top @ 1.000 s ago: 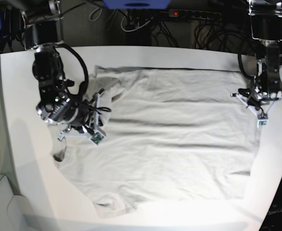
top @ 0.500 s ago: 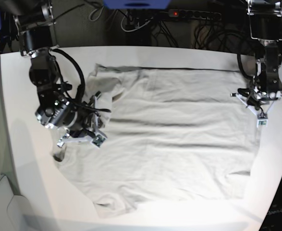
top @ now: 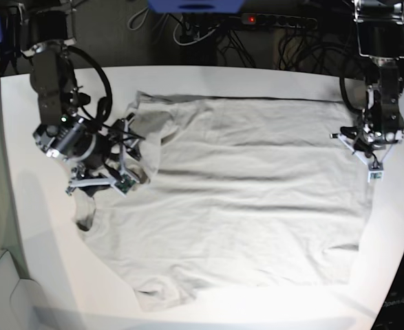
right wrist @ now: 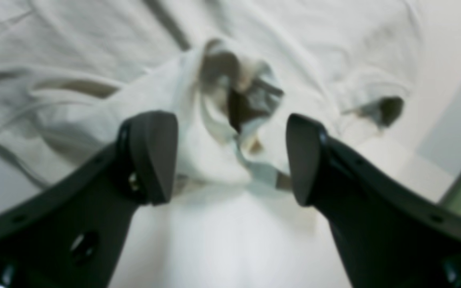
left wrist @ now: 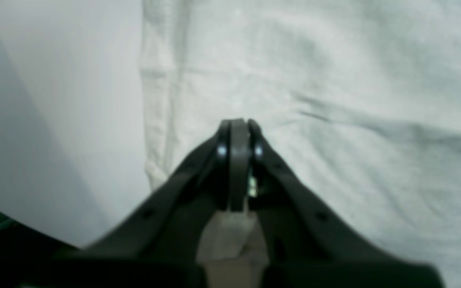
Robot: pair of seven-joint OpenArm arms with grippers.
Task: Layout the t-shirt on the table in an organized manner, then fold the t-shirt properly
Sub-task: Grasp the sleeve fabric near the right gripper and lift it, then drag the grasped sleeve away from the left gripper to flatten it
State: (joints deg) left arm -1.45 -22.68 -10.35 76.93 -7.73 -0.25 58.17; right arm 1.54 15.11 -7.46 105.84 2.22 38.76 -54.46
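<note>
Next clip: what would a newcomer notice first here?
The light t-shirt spread across most of the white table, bunched at its collar end. There the right gripper stands open over a rumpled fold. At the opposite hem the left gripper is shut above the cloth.

Bunched t-shirt (right wrist: 230,120) fold blocks the right fingers' (right wrist: 154,156) gap (table (top: 208,79) margins free).

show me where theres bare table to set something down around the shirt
Bare table runs down the base view's left side, past the right gripper, and along the far edge behind the t-shirt. The near edge has a narrow strip. It is crowded at the collar end and where the left gripper sits at the hem.
</note>
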